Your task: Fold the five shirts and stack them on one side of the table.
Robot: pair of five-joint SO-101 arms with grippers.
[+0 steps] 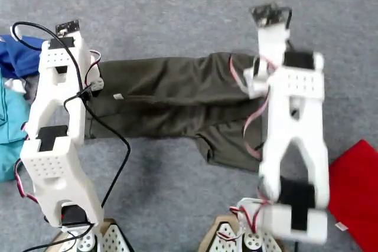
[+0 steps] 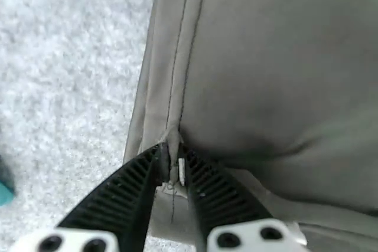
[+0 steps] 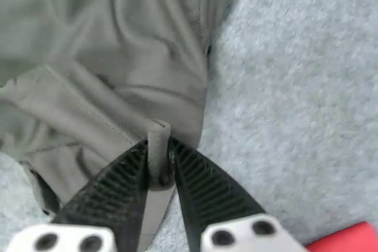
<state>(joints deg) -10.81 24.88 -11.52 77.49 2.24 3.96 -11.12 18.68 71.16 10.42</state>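
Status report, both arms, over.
Left gripper shut on olive shirt hem. Right gripper shut on its opposite edge. Red cloth, blue cloth off to the sides.

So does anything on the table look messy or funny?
Nothing is broken. The green shirt lies crumpled, with one sleeve poking out on its own. The left end effector and right end effector each pinch an edge of it. A blue shirt and teal shirt sit rumpled at the edge of the table.

Olive shirt [image 1: 171, 95] ends hidden under arms; red shirt [image 1: 354, 190], blue shirts [image 1: 20, 63] cut by view's edges.
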